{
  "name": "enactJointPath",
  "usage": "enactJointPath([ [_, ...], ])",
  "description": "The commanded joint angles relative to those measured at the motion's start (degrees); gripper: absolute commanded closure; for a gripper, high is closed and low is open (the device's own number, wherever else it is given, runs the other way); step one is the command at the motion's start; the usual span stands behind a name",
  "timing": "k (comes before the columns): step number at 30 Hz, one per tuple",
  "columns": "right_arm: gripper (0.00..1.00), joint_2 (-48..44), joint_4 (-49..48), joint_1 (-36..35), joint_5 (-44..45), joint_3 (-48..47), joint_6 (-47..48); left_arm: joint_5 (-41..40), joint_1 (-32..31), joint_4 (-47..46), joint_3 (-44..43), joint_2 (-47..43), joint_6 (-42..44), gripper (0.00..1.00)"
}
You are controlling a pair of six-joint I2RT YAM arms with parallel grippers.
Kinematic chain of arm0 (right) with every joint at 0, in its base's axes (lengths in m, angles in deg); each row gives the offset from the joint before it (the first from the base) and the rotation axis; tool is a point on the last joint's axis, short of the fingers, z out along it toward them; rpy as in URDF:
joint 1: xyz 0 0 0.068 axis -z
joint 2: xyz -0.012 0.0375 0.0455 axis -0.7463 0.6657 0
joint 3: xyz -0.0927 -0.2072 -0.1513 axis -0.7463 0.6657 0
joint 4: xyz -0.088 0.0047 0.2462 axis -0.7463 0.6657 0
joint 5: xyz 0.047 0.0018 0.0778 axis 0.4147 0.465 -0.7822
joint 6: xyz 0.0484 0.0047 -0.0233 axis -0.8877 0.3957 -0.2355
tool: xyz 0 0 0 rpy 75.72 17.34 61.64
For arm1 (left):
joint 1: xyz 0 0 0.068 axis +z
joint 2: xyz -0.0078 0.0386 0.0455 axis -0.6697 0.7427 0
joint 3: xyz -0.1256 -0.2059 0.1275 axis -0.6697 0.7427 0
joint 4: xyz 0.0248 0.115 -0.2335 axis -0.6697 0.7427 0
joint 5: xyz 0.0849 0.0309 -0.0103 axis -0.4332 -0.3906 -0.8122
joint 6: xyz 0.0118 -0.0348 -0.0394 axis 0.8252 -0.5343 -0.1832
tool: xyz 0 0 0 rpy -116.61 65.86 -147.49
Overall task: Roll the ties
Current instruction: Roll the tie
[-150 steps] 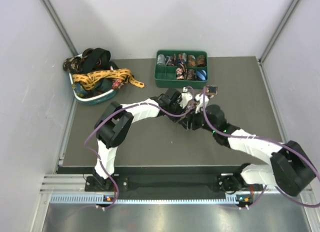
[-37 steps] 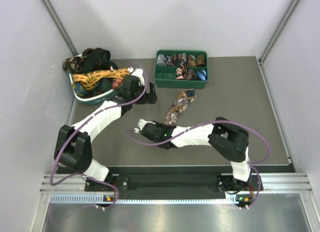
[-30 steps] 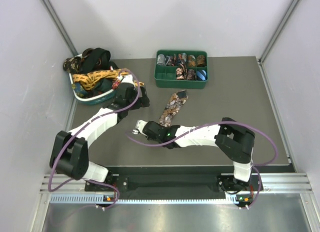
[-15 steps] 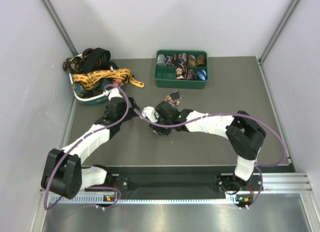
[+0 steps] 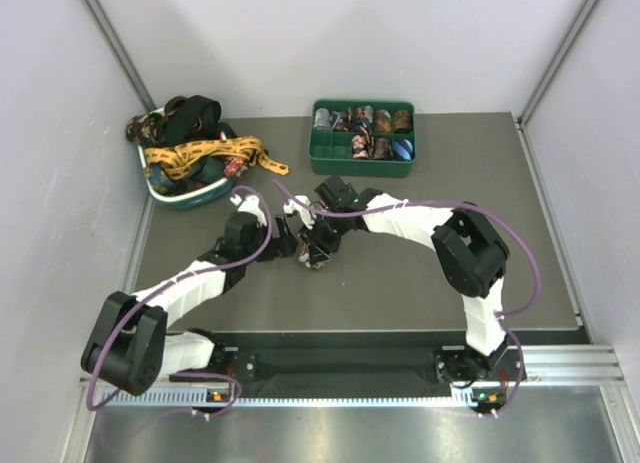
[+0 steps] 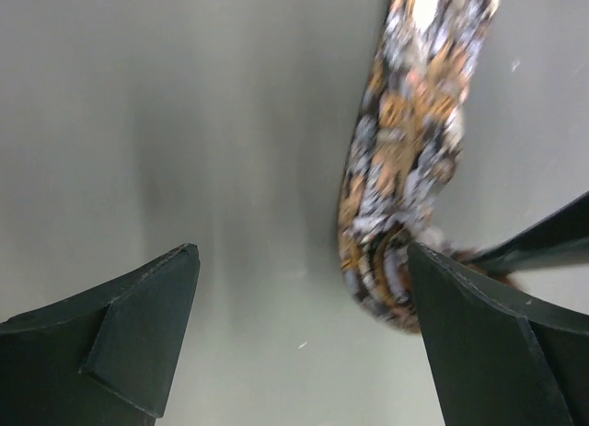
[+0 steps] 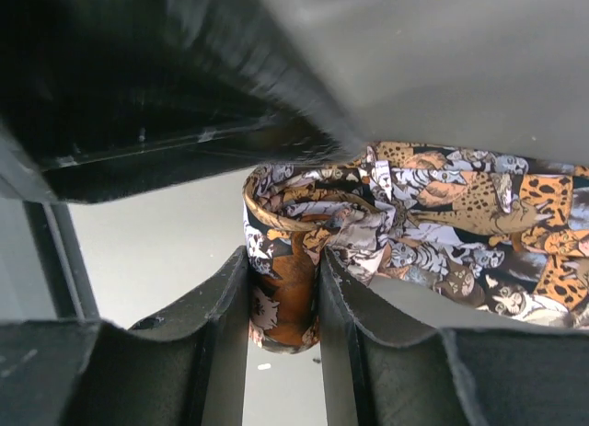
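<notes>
A brown cat-patterned tie [image 7: 460, 214] lies on the grey table, one end wound into a small roll [image 7: 285, 297]. My right gripper [image 7: 282, 260] is shut on that roll, one finger on each side. In the top view the roll [image 5: 318, 262] sits mid-table under the right gripper [image 5: 318, 249]. My left gripper [image 5: 291, 245] is open just left of it. In the left wrist view the tie [image 6: 400, 159] runs down to the roll [image 6: 382, 283] close against the right finger of the left gripper [image 6: 302, 256], and nothing is between the fingers.
At the back, a green tray [image 5: 360, 168] holds several rolled ties. A bowl [image 5: 190, 199] at the back left is heaped with loose ties, among them a gold-yellow one [image 5: 215, 153] and a black one [image 5: 192, 113]. Purple cables loop along both arms.
The right gripper has closed on the tie's end, and the loose length has shortened into the roll. The left gripper opened and moved to beside the roll.
</notes>
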Motion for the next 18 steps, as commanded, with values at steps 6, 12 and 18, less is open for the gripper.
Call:
enactJointPath([
  [6,0.85,1.9,2.0,2.2,-5.1,-2.8,0.5,-0.3,-0.4,-11.4,6.8,-3.7,1.1,0.02],
  [12,0.85,1.2,0.9,2.4,-5.8,-1.9,-0.7,-5.4,0.0,-9.1,2.2,2.8,0.9,0.01],
  [18,0.85,-0.7,-0.9,2.4,-5.1,-0.7,-1.5,-2.5,0.4,0.1,-11.6,16.1,0.6,0.03],
])
